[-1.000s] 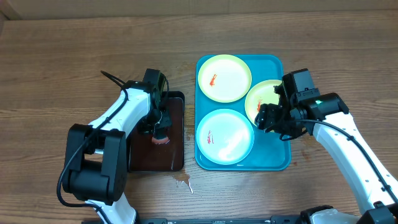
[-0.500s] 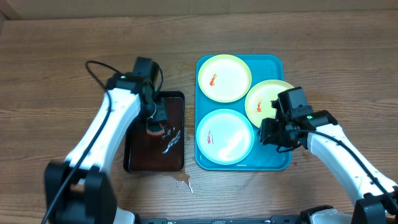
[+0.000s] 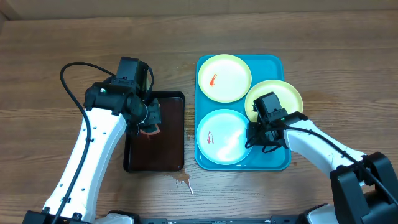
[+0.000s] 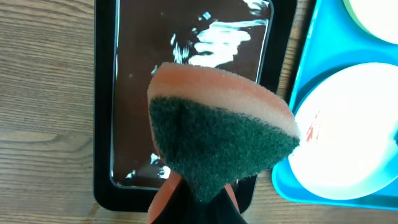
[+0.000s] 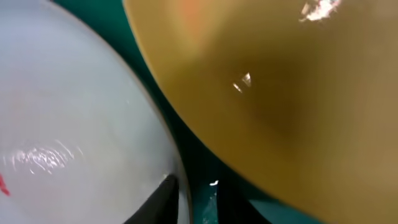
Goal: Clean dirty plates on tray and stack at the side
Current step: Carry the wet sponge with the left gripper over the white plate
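Observation:
Three plates lie on the turquoise tray point(image 3: 273, 163): a yellow-green one point(image 3: 224, 78) at the back, another point(image 3: 283, 93) at the right, and a blue-white one point(image 3: 221, 137) in front, all with red smears. My right gripper point(image 3: 254, 138) is low at the blue-white plate's right rim. In the right wrist view one of its fingers point(image 5: 161, 199) lies on the pale plate point(image 5: 68, 124) and the other stands outside the rim, with a narrow gap left. My left gripper point(image 4: 202, 193) is shut on an orange-and-green sponge point(image 4: 217, 124) above the dark tray point(image 4: 102, 124).
The dark brown-black tray point(image 3: 168, 155) sits just left of the turquoise tray and has wet streaks inside. A small spill point(image 3: 182, 182) marks the wooden table in front of it. The right yellow-green plate point(image 5: 280, 93) overhangs close to my right gripper.
My right gripper moved left and forward from the yellow-green plate to the blue-white plate's rim, and its jaws narrowed. My left arm raised the sponge almost straight up off the dark tray.

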